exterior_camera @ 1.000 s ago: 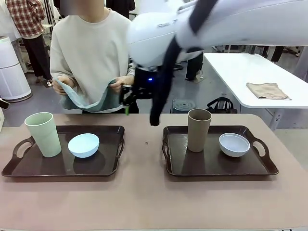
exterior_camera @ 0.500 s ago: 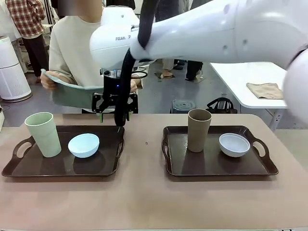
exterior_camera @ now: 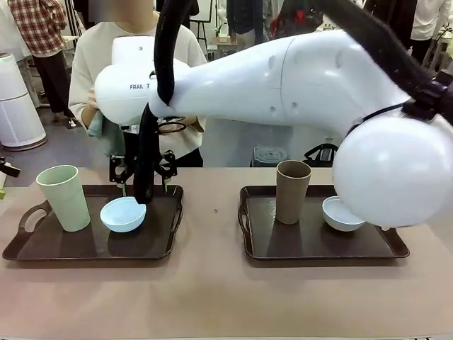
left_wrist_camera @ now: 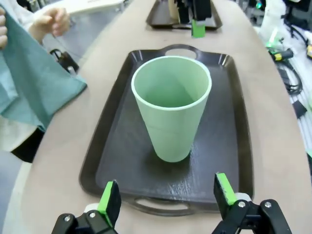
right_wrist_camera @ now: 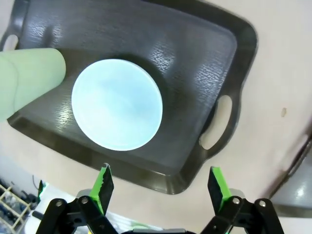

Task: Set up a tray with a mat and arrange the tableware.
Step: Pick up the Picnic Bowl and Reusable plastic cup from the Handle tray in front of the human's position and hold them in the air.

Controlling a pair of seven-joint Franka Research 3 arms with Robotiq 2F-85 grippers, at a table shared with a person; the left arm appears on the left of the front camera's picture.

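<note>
Your right pincer (right_wrist_camera: 160,178) hung jaws apart over the small round light blue bowl (right_wrist_camera: 117,111) on the left dark textured plastic tray (right_wrist_camera: 195,73); your left pincer (left_wrist_camera: 166,191), also apart, faced the tall pale green tumbler (left_wrist_camera: 171,105).
The bowl looked light, stiff and glossy, probably slippery. The rim was your best hold, one finger inside. The tray floor was grainy and the beige table (exterior_camera: 212,297) matte. Across it a person held a soft teal cloth mat (left_wrist_camera: 34,83) in a busy room.

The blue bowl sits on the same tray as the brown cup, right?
No. In the front view the light blue bowl shares its tray with the pale green cup; the brown cup stands on the other tray.
</note>
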